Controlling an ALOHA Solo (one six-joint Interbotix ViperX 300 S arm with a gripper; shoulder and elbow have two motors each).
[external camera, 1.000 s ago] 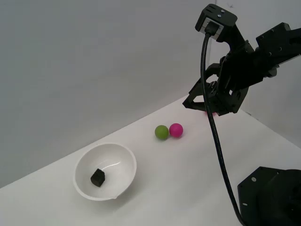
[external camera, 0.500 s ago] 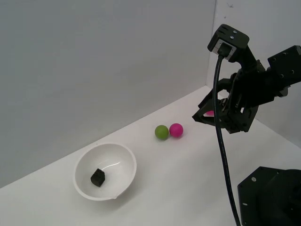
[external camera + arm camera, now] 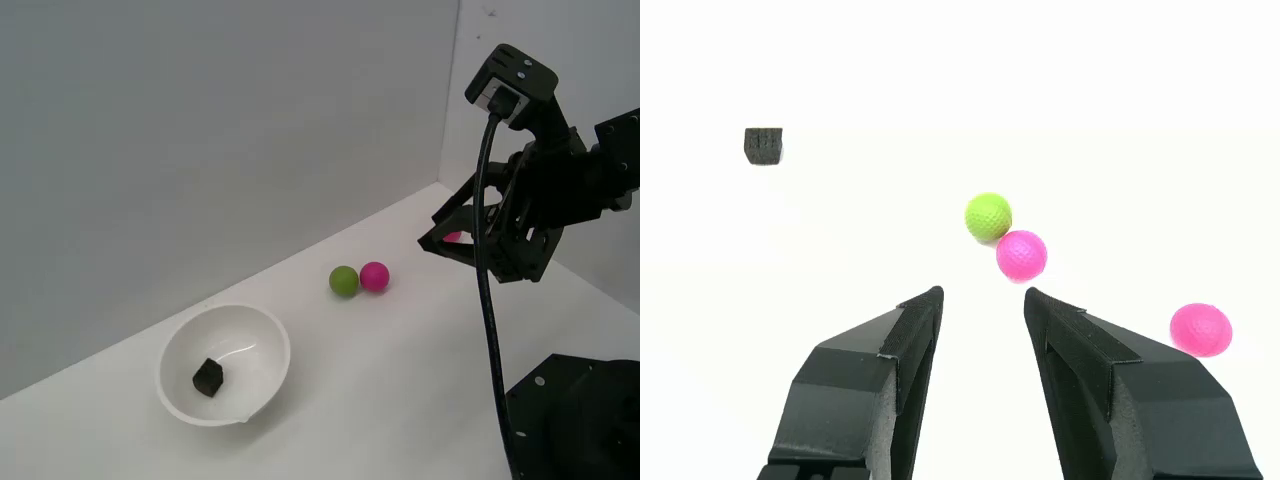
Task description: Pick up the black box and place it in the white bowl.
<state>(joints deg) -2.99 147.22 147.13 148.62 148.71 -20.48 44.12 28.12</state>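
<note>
The small black box [image 3: 207, 377] lies inside the white bowl [image 3: 265, 345] at the exterior view's lower left. In the wrist view the box [image 3: 763, 146] shows as a dark cube; the bowl around it is washed out. My gripper [image 3: 438, 242] hangs high at the exterior view's right, far from the bowl. Its jaws stand apart and hold nothing, as the wrist view [image 3: 983, 296] shows.
A green ball [image 3: 343, 281] and a pink ball [image 3: 374, 276] touch each other mid-table, also in the wrist view [image 3: 988, 216] [image 3: 1021, 254]. A second pink ball [image 3: 1200, 329] lies behind the gripper [image 3: 454, 237]. The black robot base [image 3: 575, 420] stands at lower right.
The arm and gripper have drawn back toward the exterior view's right, farther from the bowl. The box stays in the bowl; the balls have not moved.
</note>
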